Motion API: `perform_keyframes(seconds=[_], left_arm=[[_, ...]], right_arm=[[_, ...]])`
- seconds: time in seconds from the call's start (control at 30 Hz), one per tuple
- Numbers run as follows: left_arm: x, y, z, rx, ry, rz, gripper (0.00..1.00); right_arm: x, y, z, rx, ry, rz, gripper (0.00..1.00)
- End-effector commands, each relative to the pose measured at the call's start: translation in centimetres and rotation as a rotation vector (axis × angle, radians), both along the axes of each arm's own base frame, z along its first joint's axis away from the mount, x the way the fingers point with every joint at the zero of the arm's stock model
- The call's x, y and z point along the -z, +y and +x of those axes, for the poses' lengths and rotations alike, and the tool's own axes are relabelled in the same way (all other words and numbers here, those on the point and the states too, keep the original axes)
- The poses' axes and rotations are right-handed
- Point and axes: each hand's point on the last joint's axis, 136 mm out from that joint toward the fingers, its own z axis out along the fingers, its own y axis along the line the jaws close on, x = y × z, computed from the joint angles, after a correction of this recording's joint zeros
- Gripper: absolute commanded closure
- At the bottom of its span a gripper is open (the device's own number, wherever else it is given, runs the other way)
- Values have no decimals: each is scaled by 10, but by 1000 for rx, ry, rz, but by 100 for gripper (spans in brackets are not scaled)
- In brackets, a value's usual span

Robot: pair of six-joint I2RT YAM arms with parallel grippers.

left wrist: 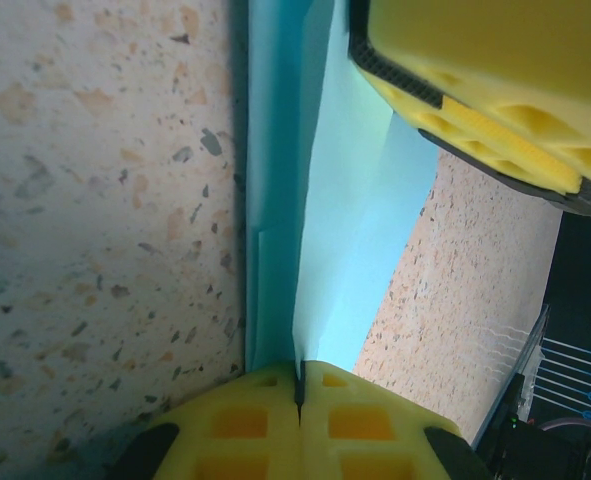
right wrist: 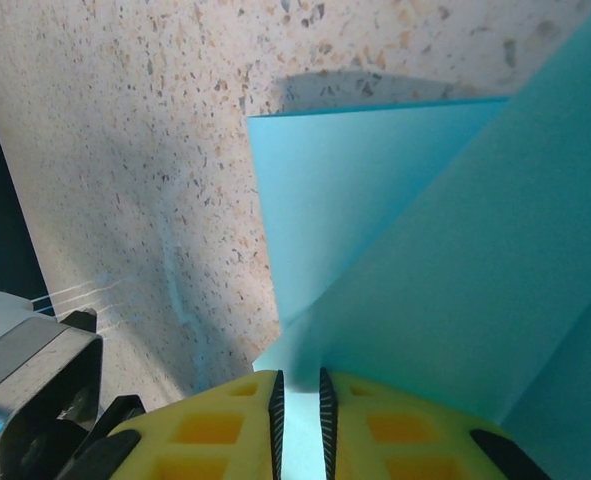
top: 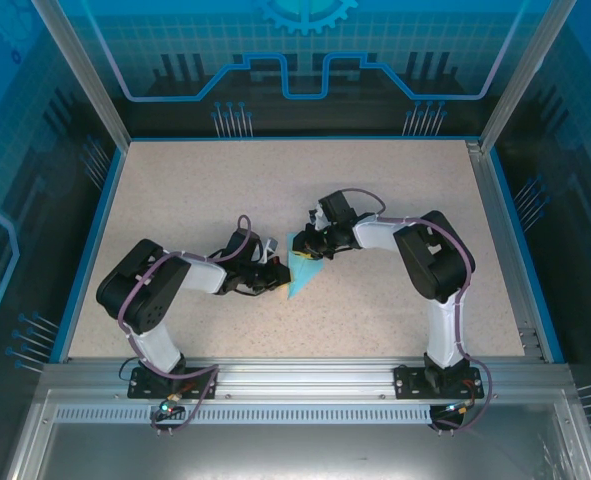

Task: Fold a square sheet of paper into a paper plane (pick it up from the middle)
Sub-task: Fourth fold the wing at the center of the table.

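The light blue sheet of paper (top: 300, 268) lies mid-table, folded into a narrow triangle with its tip toward the near edge. My left gripper (top: 278, 272) meets it from the left. In the left wrist view the left gripper (left wrist: 298, 385) is shut on an upright fold of the paper (left wrist: 355, 220), and a yellow finger of the right gripper (left wrist: 475, 90) rests at the paper's far end. My right gripper (top: 308, 245) comes in from the upper right. In the right wrist view the right gripper (right wrist: 300, 395) stands narrowly open, with a paper flap (right wrist: 425, 280) running into the gap.
The speckled beige table (top: 175, 190) is bordered by a blue rim and metal frame posts (top: 85, 70). Both arm bases sit on the rail at the near edge (top: 295, 375). Bare tabletop surrounds the paper on all sides.
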Motion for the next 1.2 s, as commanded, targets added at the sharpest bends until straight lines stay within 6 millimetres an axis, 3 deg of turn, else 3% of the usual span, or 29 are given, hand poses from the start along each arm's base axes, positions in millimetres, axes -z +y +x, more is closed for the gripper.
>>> perform_keyframes(seconds=[0.0, 0.1, 0.37, 0.6, 0.9, 1.07, 1.17], left_arm=[[16, 4, -11, 22, 65, 30, 100], [17, 5, -11, 17, 80, 23, 100], [18, 7, -10, -5, 114, 5, 100], [19, 8, -10, -12, 132, -1, 100], [21, 10, -10, -17, 138, 6, 100], [19, 10, -10, -18, 137, 6, 100], [19, 10, -9, -12, 132, 7, 100]], right_arm=[[13, -4, -1, 7, 27, -42, 80], [8, -3, 0, 3, 14, -28, 81], [-31, 13, -3, -75, -60, 71, 79], [-27, 22, -9, -104, -40, 90, 79], [-41, 25, -13, -117, -60, 113, 79], [-55, 4, -15, -69, -176, -11, 79], [-50, 10, -21, -110, -131, 22, 88]])
